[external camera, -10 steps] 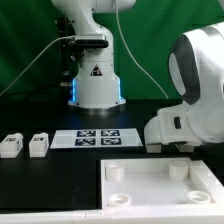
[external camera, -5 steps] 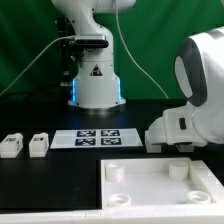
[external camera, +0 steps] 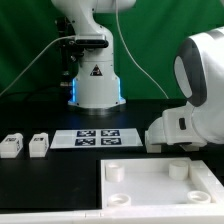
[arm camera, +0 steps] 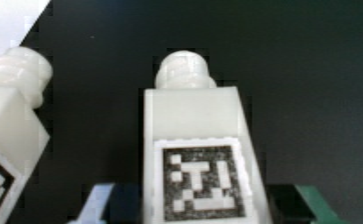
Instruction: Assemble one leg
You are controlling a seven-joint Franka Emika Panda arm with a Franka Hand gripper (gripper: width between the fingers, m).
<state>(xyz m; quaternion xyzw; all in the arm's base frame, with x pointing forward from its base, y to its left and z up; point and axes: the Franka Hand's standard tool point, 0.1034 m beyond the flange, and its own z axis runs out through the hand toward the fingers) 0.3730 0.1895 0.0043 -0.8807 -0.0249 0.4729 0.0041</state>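
Nothing but the arm (external camera: 198,85) has shifted, marginally, since a second ago. Hand (arm camera: 204,205): fingers (arm camera: 110,205) cut off by the frame, close on either side of the leg (arm camera: 199,130); grip cannot be told. Beside it, a second leg (arm camera: 14,110), partly cropped, against the dark bench (arm camera: 320,70). Exterior view hides the hand.

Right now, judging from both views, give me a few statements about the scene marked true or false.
1. Two legs lie on the table, to the exterior view's left of the marker board. True.
2. The flat square piece stands on edge. False: it lies flat with its round sockets facing up.
3. The near leg in the wrist view shows its tag. True.
4. It is alone there. False: a second leg lies beside it.
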